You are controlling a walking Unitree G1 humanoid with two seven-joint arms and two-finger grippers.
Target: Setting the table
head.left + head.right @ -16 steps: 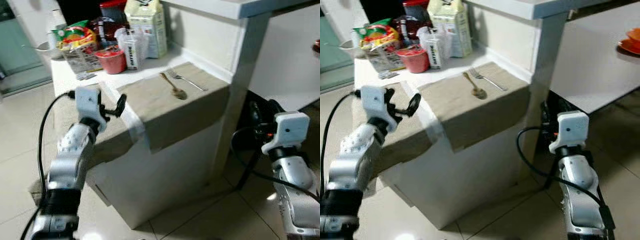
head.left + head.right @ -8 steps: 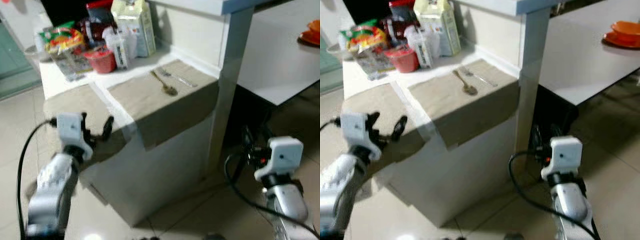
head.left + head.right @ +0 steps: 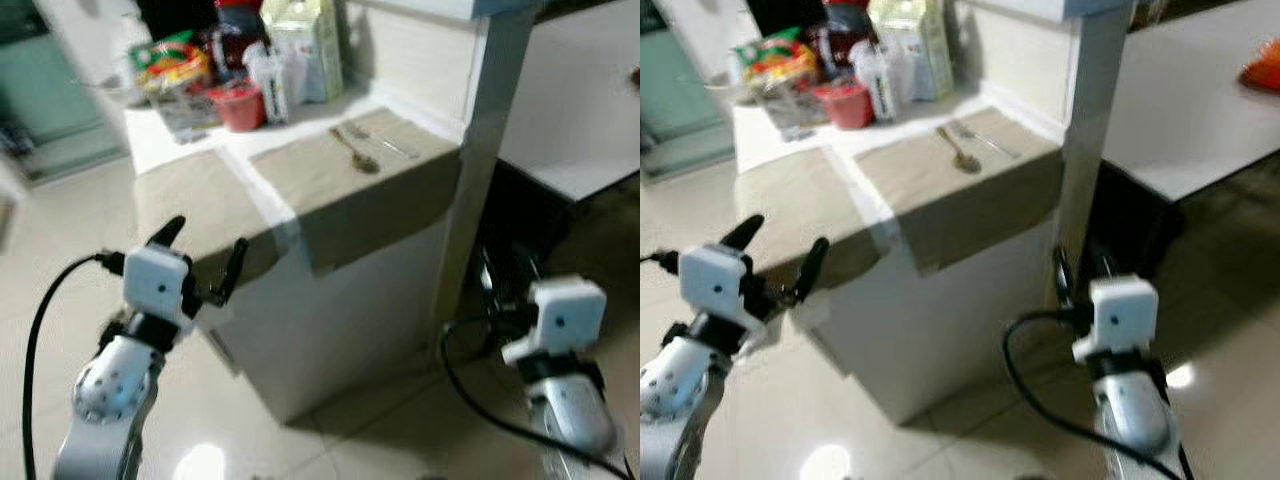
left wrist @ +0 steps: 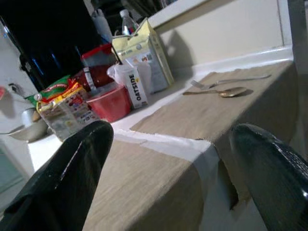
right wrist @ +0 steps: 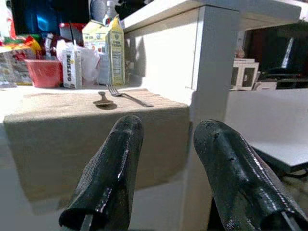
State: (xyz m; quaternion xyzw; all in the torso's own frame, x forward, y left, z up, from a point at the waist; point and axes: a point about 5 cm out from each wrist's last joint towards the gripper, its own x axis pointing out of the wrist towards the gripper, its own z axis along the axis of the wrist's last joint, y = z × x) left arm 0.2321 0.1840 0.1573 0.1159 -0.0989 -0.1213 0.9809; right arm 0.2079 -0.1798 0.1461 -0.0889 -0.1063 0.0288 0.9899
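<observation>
The head views are soft with blur, so labels on the groceries at the back of the white tabletop (image 3: pixel 175 150) cannot be read there; an orange thing (image 3: pixel 1262 72) on the lower table is cut off by the frame edge. The left end effector (image 3: pixel 203 262) is raised in front of the tabletop's near corner, its two black fingers spread wide and holding nothing. The right end effector (image 5: pixel 166 168) hangs lower beside the white pillar (image 3: pixel 480 150), fingers parted with a clear gap, empty. Two beige woven placemats drape over the edge; on the far placemat (image 3: pixel 345 185) lie a metal spoon (image 3: pixel 358 155) and fork (image 3: pixel 385 142), side by side. A red bowl (image 4: pixel 108 102) and cartons stand behind.
</observation>
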